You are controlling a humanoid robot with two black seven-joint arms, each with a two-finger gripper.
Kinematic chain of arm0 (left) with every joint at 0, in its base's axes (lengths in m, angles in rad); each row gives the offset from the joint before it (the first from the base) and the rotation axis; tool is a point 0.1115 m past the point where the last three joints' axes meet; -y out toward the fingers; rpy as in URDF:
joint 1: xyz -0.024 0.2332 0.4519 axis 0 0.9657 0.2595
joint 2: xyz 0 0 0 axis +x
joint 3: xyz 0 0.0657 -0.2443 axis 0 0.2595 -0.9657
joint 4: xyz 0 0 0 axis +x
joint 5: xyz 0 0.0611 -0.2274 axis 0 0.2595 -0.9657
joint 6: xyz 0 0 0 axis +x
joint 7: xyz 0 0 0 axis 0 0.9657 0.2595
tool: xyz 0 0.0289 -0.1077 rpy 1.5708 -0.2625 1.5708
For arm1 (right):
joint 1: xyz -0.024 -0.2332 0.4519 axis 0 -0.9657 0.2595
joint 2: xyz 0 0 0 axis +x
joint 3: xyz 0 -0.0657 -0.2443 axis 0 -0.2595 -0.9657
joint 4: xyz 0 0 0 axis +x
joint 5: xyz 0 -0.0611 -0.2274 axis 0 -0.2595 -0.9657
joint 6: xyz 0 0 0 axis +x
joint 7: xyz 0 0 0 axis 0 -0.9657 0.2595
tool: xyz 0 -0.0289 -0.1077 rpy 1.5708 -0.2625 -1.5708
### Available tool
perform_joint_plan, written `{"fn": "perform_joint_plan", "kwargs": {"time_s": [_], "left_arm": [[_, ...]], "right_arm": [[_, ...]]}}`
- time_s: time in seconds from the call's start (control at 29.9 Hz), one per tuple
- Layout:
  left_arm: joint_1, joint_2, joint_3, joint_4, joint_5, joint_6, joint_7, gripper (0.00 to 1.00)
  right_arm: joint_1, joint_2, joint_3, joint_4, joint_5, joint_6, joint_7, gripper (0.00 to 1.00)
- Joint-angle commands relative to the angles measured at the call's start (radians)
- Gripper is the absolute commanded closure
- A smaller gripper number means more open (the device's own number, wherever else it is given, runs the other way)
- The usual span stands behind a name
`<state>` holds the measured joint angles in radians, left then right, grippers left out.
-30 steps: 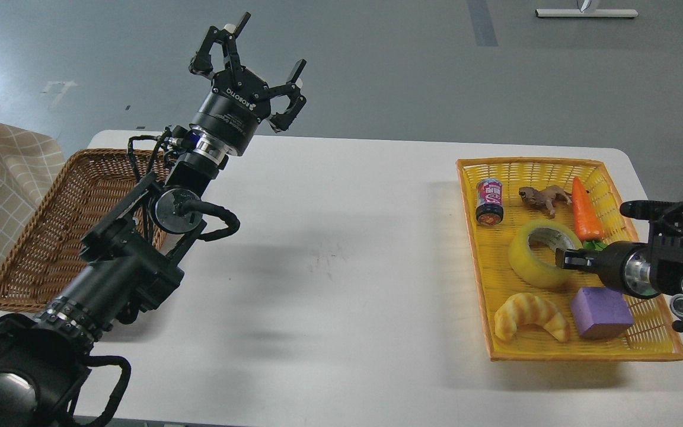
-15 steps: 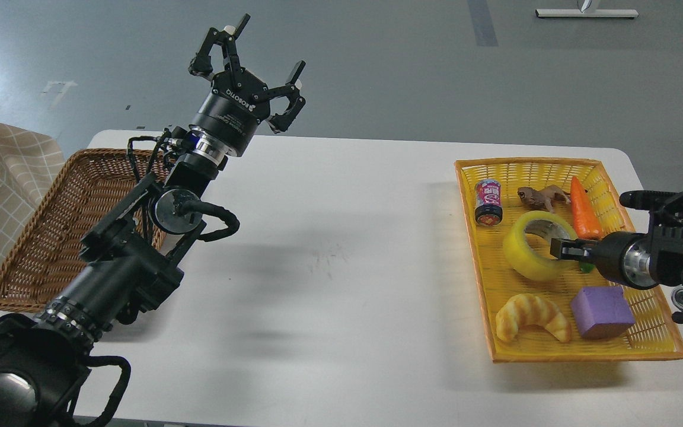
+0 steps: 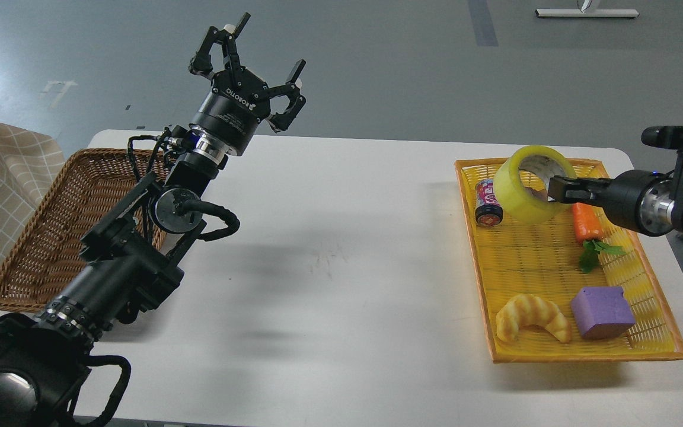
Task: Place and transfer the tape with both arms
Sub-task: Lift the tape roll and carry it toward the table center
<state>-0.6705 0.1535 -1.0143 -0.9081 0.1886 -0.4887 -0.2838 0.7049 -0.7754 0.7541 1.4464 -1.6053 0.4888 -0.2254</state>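
Note:
The tape [image 3: 522, 196], a translucent yellow roll with a grey-white core, hangs in the air above the far end of the yellow tray [image 3: 644, 350]. My right gripper [image 3: 558, 191] comes in from the right and is shut on the roll's right wall, one finger inside the core. My left gripper [image 3: 252, 65] is raised high above the table's far left edge, fingers spread open and empty, pointing up and away.
The yellow tray holds a small can [image 3: 488, 203], an orange carrot [image 3: 586, 222], a croissant [image 3: 531, 316] and a purple block [image 3: 601, 311]. A brown wicker basket [image 3: 51, 237] sits at the left. A toy animal is hidden behind the tape.
My right gripper has lifted the tape out of the tray, up and toward the far side. The left arm has not moved.

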Motion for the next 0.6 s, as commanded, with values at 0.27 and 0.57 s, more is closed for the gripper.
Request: {"fn": "perform_joint_plan", "kwargs": {"time_s": [0.27,0.57], "left_arm": [[-0.006,0.001,-0.001,-0.006,0.000,0.000,0.000,0.02],[-0.007,0.000,-0.001,-0.006,0.000,0.000,0.000,0.02]], "right_arm": [[0.146,0.228,-0.120,-0.092,-0.015,0.000,-0.018,1.00],[0.266,0.467,-0.262,-0.289,-0.015,0.000,-0.018,1.00]]}}
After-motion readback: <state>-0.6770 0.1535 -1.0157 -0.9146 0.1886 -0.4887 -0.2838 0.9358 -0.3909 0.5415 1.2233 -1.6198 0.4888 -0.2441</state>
